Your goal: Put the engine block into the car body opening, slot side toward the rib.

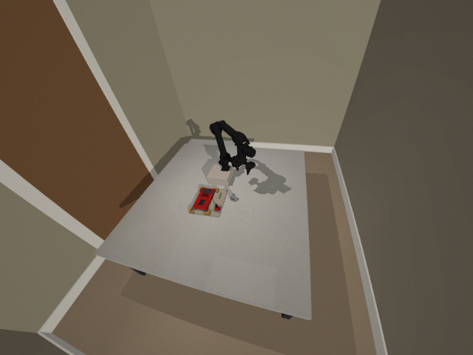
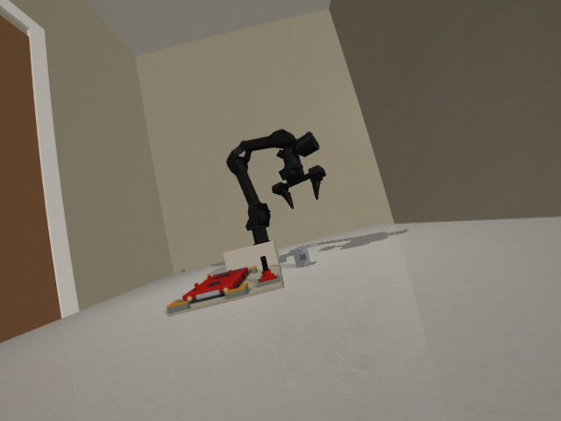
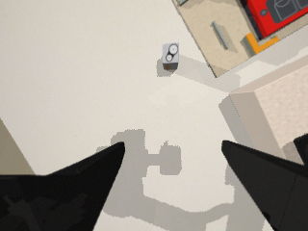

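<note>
The small grey engine block (image 1: 233, 197) (image 2: 301, 257) (image 3: 170, 54) stands on the table beside the board, on the side away from the car body. Two round shapes show on its top in the wrist view. Which side has the slot is too small to tell. The red car body (image 1: 208, 198) (image 2: 237, 280) (image 3: 269, 29) lies on the beige board (image 3: 202, 29), held among yellow corner pieces; its opening and rib are not clear. My gripper (image 1: 242, 171) (image 2: 304, 203) (image 3: 171, 145) is wide open and empty, high above the table and set back from the block.
A pale box (image 1: 219, 177) (image 2: 251, 257) (image 3: 284, 106) under the arm's base stands just behind the board. A black lever on a red foot (image 1: 217, 208) (image 2: 267, 275) rises from the board beside the car body. A thin grey bar (image 3: 220, 35) is also on the board.
</note>
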You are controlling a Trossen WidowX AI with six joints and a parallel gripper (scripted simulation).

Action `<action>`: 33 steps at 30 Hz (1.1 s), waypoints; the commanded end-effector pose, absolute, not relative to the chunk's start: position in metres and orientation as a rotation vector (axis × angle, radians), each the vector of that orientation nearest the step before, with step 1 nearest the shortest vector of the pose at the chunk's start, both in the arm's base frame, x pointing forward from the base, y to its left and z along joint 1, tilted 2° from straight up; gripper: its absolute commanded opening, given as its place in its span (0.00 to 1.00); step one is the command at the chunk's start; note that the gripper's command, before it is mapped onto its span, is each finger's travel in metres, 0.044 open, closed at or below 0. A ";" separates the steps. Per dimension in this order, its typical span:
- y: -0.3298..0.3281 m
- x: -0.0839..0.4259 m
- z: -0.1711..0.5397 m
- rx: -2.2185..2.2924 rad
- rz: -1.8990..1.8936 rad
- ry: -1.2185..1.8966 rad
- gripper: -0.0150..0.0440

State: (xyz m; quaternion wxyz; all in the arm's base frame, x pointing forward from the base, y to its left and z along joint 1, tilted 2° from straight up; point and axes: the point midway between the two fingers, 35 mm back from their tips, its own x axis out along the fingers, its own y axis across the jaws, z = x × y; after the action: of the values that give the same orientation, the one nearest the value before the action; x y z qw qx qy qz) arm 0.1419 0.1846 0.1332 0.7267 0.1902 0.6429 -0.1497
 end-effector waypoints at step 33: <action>0.150 0.230 0.089 1.301 -1.276 1.140 1.00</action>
State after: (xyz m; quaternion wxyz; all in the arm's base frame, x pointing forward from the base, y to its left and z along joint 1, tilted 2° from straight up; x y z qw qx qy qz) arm 0.2230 0.1534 0.0940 0.5024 0.5138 0.4845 -0.4989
